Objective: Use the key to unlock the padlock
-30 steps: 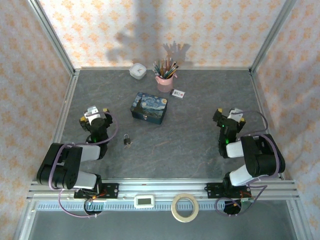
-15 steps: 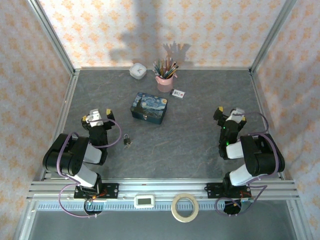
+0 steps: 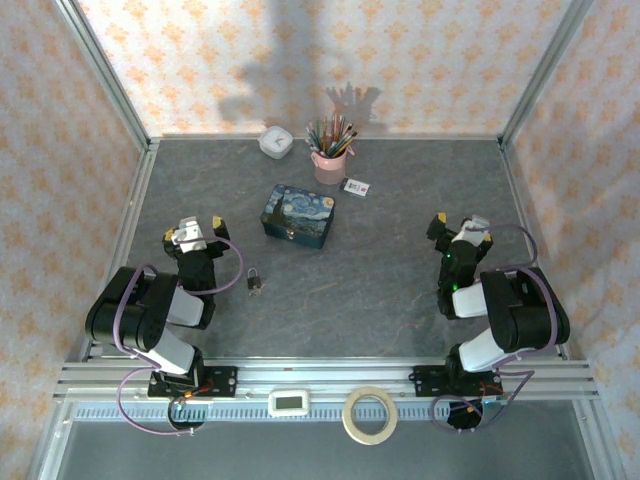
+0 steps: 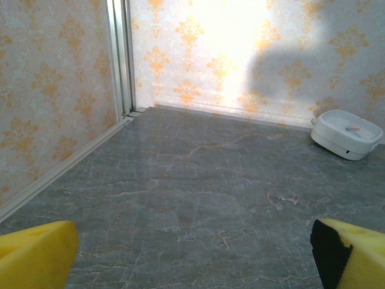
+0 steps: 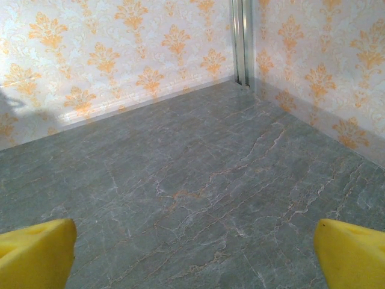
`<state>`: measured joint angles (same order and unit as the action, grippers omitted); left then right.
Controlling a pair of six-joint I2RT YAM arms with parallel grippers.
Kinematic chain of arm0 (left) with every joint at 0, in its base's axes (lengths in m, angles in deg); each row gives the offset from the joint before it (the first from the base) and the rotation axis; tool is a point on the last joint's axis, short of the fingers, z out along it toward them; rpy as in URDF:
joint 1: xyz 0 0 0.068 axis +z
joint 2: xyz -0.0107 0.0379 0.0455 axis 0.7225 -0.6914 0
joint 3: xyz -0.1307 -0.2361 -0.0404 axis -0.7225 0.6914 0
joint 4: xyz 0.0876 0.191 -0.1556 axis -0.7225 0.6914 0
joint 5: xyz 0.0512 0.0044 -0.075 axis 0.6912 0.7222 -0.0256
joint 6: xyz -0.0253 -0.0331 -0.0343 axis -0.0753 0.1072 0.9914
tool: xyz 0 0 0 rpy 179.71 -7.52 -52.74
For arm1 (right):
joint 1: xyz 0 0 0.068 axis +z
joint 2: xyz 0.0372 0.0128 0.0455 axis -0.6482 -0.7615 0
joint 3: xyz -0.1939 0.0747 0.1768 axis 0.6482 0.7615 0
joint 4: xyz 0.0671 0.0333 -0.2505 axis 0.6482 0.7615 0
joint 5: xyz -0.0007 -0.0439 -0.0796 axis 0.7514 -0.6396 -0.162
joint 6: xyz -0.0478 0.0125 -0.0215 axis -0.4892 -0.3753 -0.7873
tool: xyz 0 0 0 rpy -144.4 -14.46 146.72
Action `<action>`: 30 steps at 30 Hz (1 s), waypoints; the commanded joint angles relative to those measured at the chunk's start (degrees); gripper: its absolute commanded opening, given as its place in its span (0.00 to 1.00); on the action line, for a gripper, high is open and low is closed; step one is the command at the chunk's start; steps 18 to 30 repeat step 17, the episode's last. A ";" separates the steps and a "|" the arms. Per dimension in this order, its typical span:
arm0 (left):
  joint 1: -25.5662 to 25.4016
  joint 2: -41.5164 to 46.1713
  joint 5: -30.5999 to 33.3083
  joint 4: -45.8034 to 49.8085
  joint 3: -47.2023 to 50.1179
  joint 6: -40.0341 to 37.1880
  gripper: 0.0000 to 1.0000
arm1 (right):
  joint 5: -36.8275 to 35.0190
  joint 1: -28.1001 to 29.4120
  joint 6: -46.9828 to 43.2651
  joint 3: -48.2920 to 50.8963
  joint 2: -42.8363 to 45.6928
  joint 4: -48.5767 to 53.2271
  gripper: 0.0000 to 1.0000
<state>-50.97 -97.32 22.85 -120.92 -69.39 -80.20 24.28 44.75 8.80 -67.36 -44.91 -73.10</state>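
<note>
Left hand (image 3: 192, 229) and right hand (image 3: 460, 226) both stand wide and empty. The padlock (image 3: 256, 277) lies on the worktop (image 3: 380, 290) just beside the left arm, and the key (image 3: 258, 290) seems to touch it. Such a thin, flat key may slip from a grip or slide on the smooth marbled surface. The padlock is dull dark metal with a thin shiny loop.

The desk (image 3: 400, 200) is dark grey, marbled with pale veins. The walls (image 3: 300, 60) are cream with an orange damask motif. The tin (image 3: 299, 215) is blue with a swirling painting, the pencil cup (image 3: 329, 166) pink, and the padlock (image 3: 256, 280) dark with a silvery shackle. The left end effector (image 4: 192, 259) and right end effector (image 5: 192, 253) have yellow fingertips.
</note>
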 commanded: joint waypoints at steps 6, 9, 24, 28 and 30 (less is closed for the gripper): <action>0.58 -0.02 1.14 -0.93 -1.09 -0.34 0.99 | 0.01 -0.03 -0.06 0.32 -0.12 -2.22 1.00; 0.55 -0.06 1.36 -0.68 -1.16 -0.25 0.99 | 0.00 -0.03 -0.06 0.36 -0.06 -2.30 1.00; 0.58 -0.04 1.25 -0.66 -1.21 -0.25 0.99 | 0.18 -0.03 -0.08 0.36 -0.11 -2.29 1.00; 0.58 -0.04 1.25 -0.66 -1.21 -0.25 0.99 | 0.18 -0.03 -0.08 0.36 -0.11 -2.29 1.00; 0.58 -0.04 1.25 -0.66 -1.21 -0.25 0.99 | 0.18 -0.03 -0.08 0.36 -0.11 -2.29 1.00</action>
